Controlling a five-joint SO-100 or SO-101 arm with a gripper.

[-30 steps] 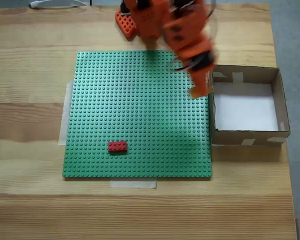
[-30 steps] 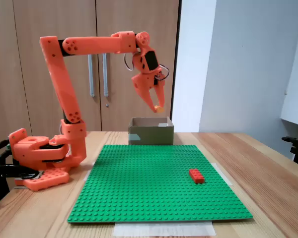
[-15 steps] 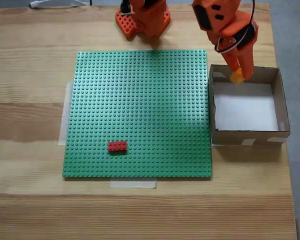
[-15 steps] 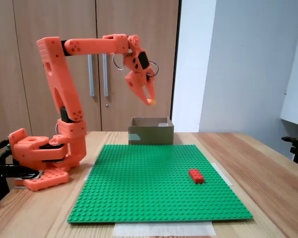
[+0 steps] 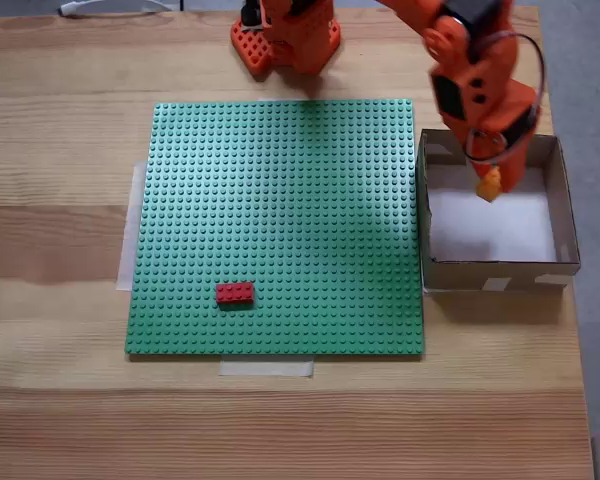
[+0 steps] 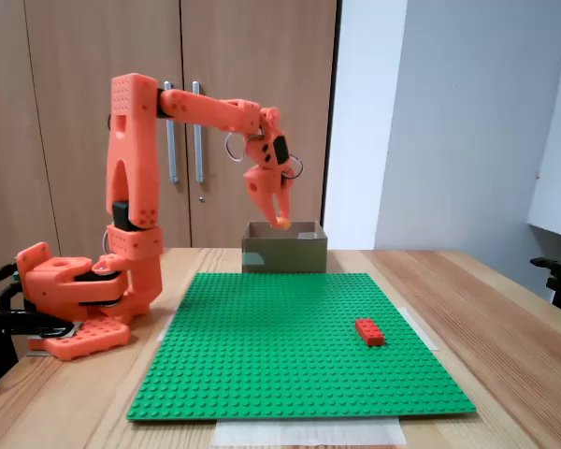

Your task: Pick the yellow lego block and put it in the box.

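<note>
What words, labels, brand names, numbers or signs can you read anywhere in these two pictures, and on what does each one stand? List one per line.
None can be read: no print shows on the box, the yellow lego block, the red brick, the green baseplate or the orange arm.

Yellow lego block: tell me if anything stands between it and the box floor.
Nothing visible does. The gripper holds the yellow lego block above the box, over the bare white bottom. In the side-on fixed view the block hangs about level with the rim. The red brick lies far off on the green baseplate.
</note>
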